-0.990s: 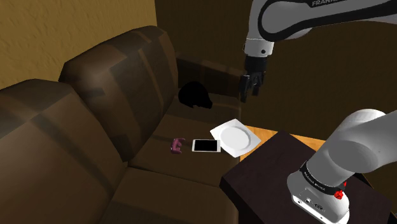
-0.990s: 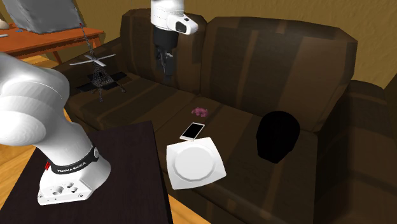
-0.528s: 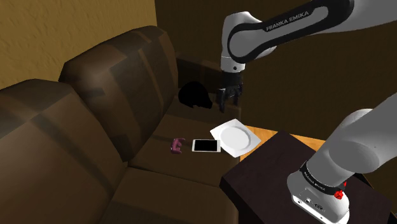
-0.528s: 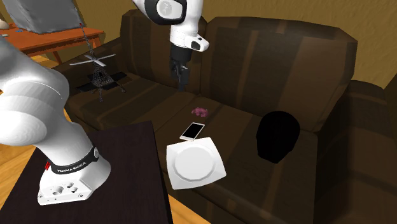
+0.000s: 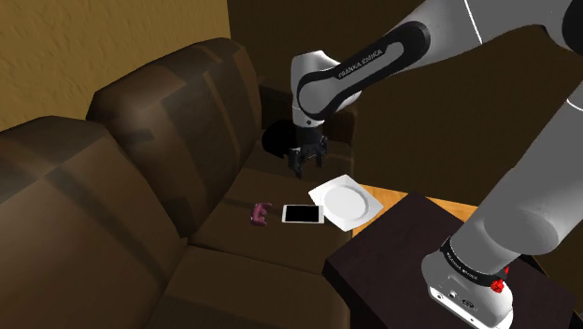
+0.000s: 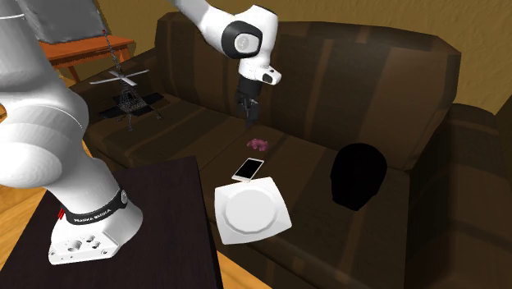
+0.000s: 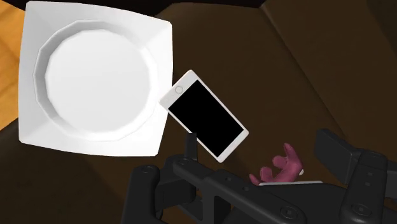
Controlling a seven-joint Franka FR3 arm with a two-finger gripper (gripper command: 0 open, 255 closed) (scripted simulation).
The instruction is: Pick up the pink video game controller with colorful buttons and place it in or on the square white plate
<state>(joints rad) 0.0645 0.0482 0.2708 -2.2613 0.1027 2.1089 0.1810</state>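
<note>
The small pink controller (image 5: 259, 214) lies on the brown sofa seat, just beyond a white phone (image 5: 303, 214). The square white plate (image 5: 343, 201) rests at the seat's front edge beside the phone. My gripper (image 5: 305, 164) hangs open above the seat, higher than the phone and plate. From across, the gripper (image 6: 250, 111) is above and slightly behind the controller (image 6: 259, 144), with the phone (image 6: 248, 169) and plate (image 6: 251, 210) nearer the stand. In the wrist view the controller (image 7: 280, 168) shows between the parted fingers (image 7: 340, 153), untouched, beside the phone (image 7: 203, 116) and plate (image 7: 95, 76).
A rounded black object (image 6: 358, 175) sits on the sofa seat past the plate. A dark wire model (image 6: 127, 103) stands on the far cushion. The dark stand top (image 5: 392, 252) borders the sofa's front. The sofa backrest (image 5: 177, 112) rises behind the seat.
The arm has swung down and toward the shoulder view's left, bringing the gripper from high beside the sofa to just above the seat near the phone. Controller, phone and plate have not moved.
</note>
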